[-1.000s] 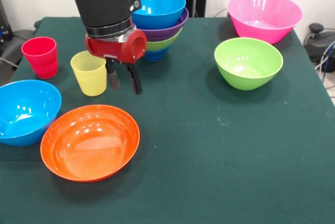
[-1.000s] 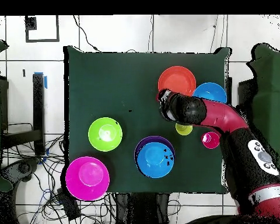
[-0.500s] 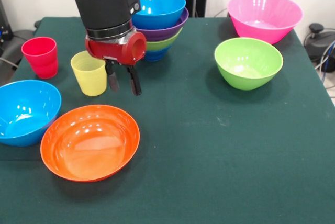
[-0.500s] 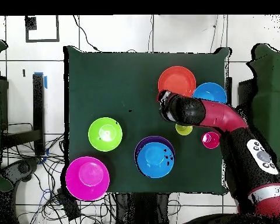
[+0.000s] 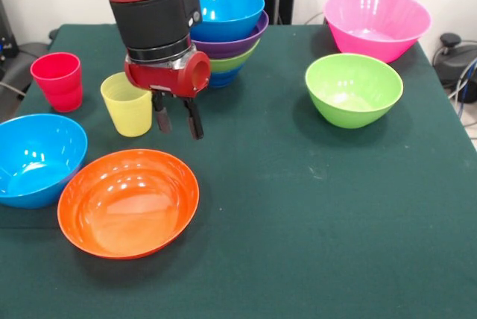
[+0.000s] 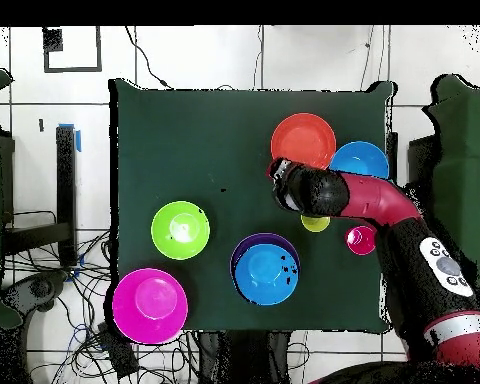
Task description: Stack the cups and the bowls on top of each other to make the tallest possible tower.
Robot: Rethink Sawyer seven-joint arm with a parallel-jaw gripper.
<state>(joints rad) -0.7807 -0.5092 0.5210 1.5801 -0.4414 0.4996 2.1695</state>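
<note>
Presently on the green table (image 5: pixel 313 207), all places given relative to the tower (image 5: pixel 223 32): 1 tower of 4 nested bowls — light blue on top, purple, lime green and dark blue beneath — standing at the table's far side in the front view. Item: yellow cup (image 5: pixel 127 103), near the tower, toward the camera and to its left; red cup (image 5: pixel 58 80) further left. Item: orange bowl (image 5: pixel 128 201) and loose light blue bowl (image 5: pixel 35 158), well apart from the tower, at the near left. Item: loose lime green bowl (image 5: pixel 353 89) and pink bowl (image 5: pixel 376 23), to the tower's right. Gripper (image 5: pixel 178 119) — fingers fully open, holding nothing — hangs in front of the tower, just beside the yellow cup, above the orange bowl's far rim. Step in hand, as judged: approach to a next piece, probably the orange bowl. Next move calls for lowering onto its rim and closing there.
</note>
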